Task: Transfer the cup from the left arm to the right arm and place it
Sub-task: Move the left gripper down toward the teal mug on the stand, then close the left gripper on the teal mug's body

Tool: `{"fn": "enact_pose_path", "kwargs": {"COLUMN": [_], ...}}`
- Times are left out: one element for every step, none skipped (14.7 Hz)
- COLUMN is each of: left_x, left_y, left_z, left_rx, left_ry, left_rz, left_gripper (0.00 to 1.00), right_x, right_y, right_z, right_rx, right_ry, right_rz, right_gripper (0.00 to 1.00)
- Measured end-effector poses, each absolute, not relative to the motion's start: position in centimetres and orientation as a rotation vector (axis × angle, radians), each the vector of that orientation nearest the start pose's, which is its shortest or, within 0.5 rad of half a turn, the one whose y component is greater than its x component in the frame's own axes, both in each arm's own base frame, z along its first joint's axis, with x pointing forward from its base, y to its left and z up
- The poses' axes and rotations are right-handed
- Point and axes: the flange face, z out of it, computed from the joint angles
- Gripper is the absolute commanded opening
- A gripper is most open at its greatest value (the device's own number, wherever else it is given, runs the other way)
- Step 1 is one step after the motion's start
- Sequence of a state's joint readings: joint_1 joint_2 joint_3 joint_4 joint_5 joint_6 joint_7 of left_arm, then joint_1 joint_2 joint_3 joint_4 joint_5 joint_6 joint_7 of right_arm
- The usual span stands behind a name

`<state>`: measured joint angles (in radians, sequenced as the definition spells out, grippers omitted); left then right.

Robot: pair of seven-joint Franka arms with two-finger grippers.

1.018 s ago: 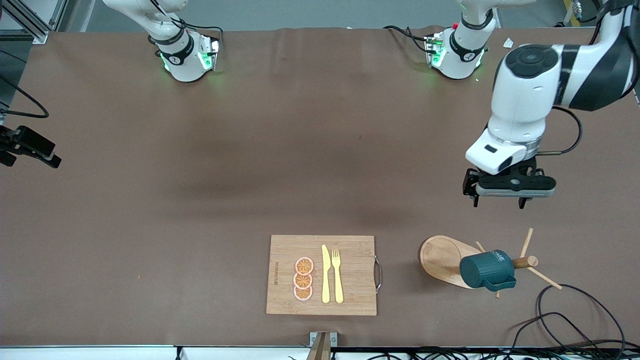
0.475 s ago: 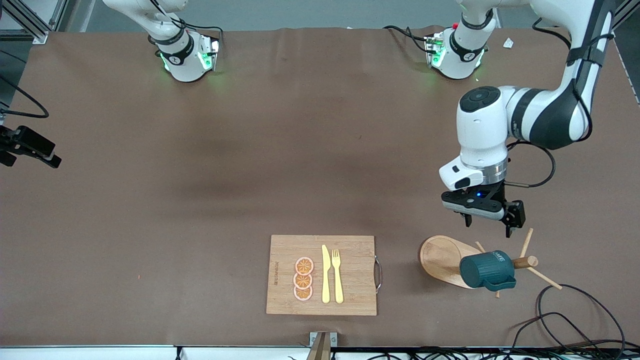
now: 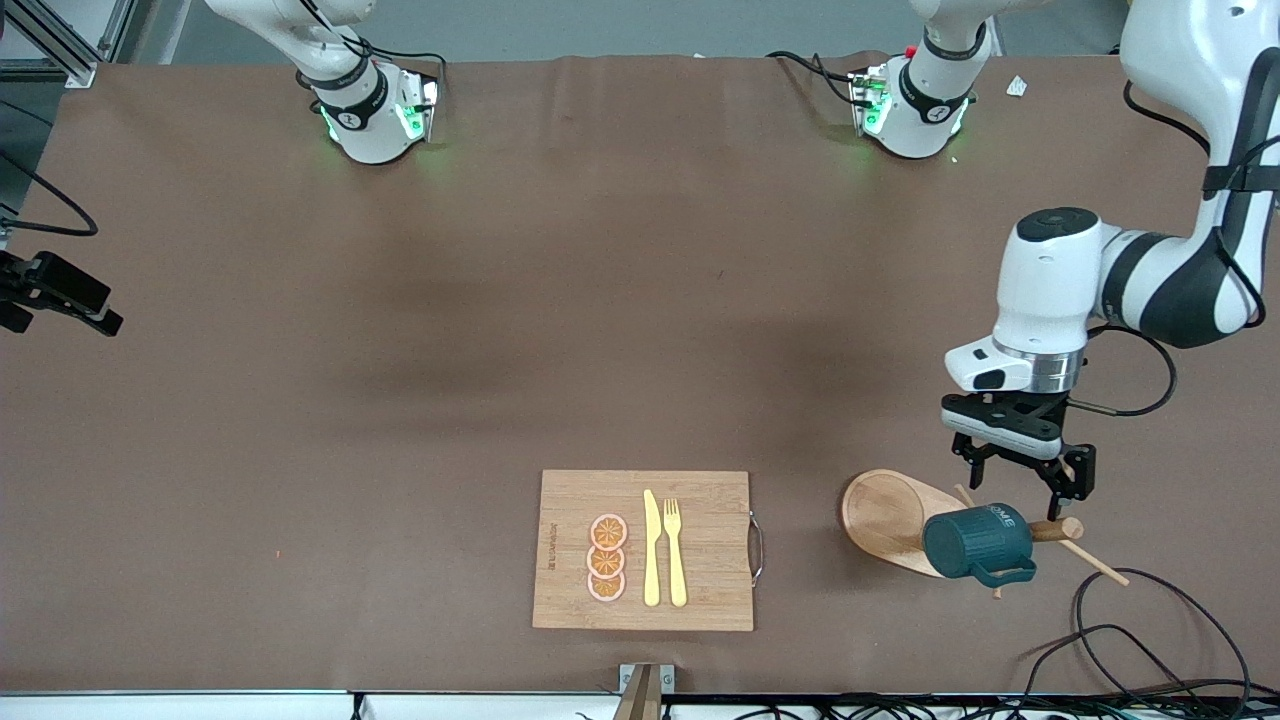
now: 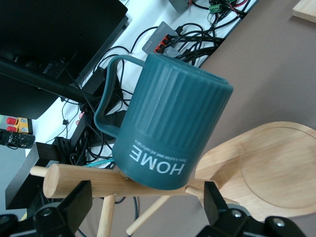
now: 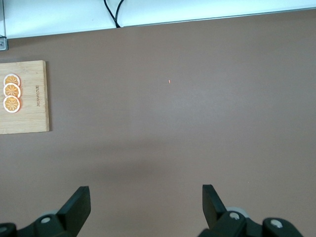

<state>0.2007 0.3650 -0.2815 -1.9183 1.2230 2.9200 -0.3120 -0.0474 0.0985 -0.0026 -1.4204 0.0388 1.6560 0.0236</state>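
The dark teal ribbed cup [image 3: 975, 541] with white lettering hangs on a peg of a wooden mug rack [image 3: 1050, 527] that has a round wooden base [image 3: 880, 515], toward the left arm's end of the table. My left gripper [image 3: 1022, 482] is open just above the cup and the rack. In the left wrist view the cup [image 4: 173, 128] fills the middle, handle to one side, with my open left gripper [image 4: 146, 202] close to its lettered end and astride the rack's post [image 4: 84, 180]. My right gripper [image 5: 146, 203] is open over bare table and shows also at the left edge of the front view.
A wooden cutting board [image 3: 645, 550] with orange slices [image 3: 606, 557], a yellow knife [image 3: 651, 548] and a yellow fork [image 3: 675, 550] lies near the front camera's edge. Black cables [image 3: 1150, 640] lie beside the rack.
My left arm has swung down toward the rack and shifted toward the front camera's edge of the table, so the open gripper now hangs just over the cup. The cup has not moved.
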Motion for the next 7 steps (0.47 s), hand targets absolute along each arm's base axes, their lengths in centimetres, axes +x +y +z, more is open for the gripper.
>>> {"fn": "enact_pose_path", "kwargs": {"left_x": [63.6,63.6,63.5,63.4,63.3,63.2,63.0], "left_y": [-10.1,-10.6,-11.1,-11.7,-12.4,-13.2,-14.0], "left_z": [36.0,36.1,36.0,35.9,35.7,35.6,35.5], "left_rx": [-2.352,-2.349,-2.348,-2.352,-2.360,-2.364,-2.368], "left_ry": [1.055,1.063,1.064,1.057,1.042,1.035,1.032], "left_rz": [-0.923,-0.923,-0.916,-0.908,-0.897,-0.890,-0.886], "left_gripper": [1.00,1.00,1.00,1.00,1.00,1.00,1.00], "right_x": [59.4,59.4,59.4,59.4,59.4,59.4,59.4], "right_y": [-2.6,-2.6,-2.6,-2.6,-2.6,-2.6,-2.6], "right_z": [64.8,64.8,64.8,64.8,64.8,64.8,64.8], "right_rx": [-3.095,-3.095,-3.095,-3.095,-3.095,-3.095,-3.095], "right_ry": [0.115,0.115,0.115,0.115,0.115,0.115,0.115], "right_rz": [-0.213,-0.213,-0.213,-0.213,-0.213,-0.213,-0.213], "right_gripper": [1.00,1.00,1.00,1.00,1.00,1.00,1.00]}}
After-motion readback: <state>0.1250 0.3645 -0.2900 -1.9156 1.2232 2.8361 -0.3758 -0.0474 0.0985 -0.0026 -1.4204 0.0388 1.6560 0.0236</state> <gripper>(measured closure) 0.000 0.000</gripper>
